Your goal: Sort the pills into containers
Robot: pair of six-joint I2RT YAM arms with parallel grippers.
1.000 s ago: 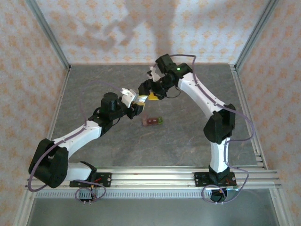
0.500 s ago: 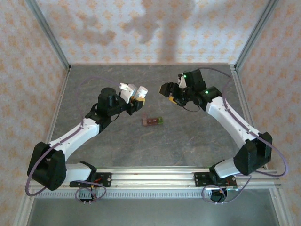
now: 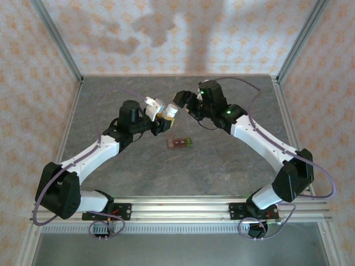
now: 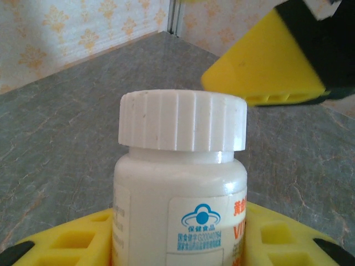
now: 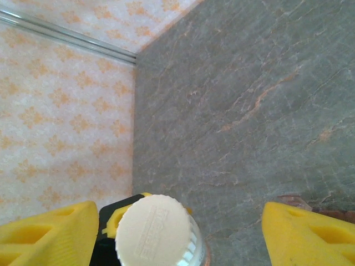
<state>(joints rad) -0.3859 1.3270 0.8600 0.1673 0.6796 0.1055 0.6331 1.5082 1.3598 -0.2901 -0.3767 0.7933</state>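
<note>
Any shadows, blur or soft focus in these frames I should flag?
Top external: soft arm shadows fall on the back wall. Left wrist: the bottle is sharp, the yellow finger at upper right blurred. Right wrist: the table veining is crisp, no glare.

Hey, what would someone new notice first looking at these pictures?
The white-capped bottle, held up over the middle of the table in the left tool, stands out first. The right tool is nearing it there, its yellow fingers open but not yet around the cap. Nearer the bases, a small reddish-brown and green strip of containers lies on the grey table.
</note>
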